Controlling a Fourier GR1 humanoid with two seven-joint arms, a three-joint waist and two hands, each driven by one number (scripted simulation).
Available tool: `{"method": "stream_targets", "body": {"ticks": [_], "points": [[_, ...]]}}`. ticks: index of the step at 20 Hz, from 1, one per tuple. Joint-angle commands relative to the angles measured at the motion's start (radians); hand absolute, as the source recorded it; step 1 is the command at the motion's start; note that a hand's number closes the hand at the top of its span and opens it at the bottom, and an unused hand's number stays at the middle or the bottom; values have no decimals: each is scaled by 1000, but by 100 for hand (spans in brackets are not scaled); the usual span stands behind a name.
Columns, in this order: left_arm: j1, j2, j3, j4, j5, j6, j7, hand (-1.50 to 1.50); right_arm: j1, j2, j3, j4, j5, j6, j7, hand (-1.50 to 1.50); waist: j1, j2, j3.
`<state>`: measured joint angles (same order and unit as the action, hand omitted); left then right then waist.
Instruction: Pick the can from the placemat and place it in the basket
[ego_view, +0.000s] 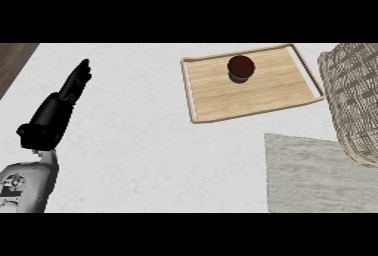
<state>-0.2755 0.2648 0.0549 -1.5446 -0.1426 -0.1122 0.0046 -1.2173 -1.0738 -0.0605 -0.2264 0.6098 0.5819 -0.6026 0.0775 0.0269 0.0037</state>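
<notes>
Resting at nine o'clock, the left hand (74, 82) has its fingers straight and pressed together, pointing toward one o'clock above the white counter (140, 150), holding nothing. A dark, brown-topped can (241, 68) stands upright on a wooden tray (221, 102) at one o'clock, in the tray's far half. A grey placemat (310, 175) lies at four o'clock with nothing on its visible part. A woven basket (358, 100) sits at three o'clock, overlapping the placemat's far right corner and just beside the tray.
</notes>
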Motion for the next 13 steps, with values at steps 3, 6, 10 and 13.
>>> {"method": "stream_targets", "body": {"ticks": [3, 6, 10, 13], "points": [[2, 1, 2, -10, -5, 5, -6, 0, -94, -55, -184, 158, -173, 114, 98, -150, 3, 2, 1], [2, -18, -20, -26, -7, 4, 20, 0, -113, -90, -247, 206, -230, 77, 194, -150, 11, 7, 3], [-6, -20, -13, -3, -9, 11, -6, 0, -76, -135, -306, 224, -288, 23, 248, -150, 8, 26, 6], [-9, -13, -5, -12, -6, 10, -16, 0, -53, -158, -347, 225, -331, 0, 274, -150, 13, 30, 9]]}}
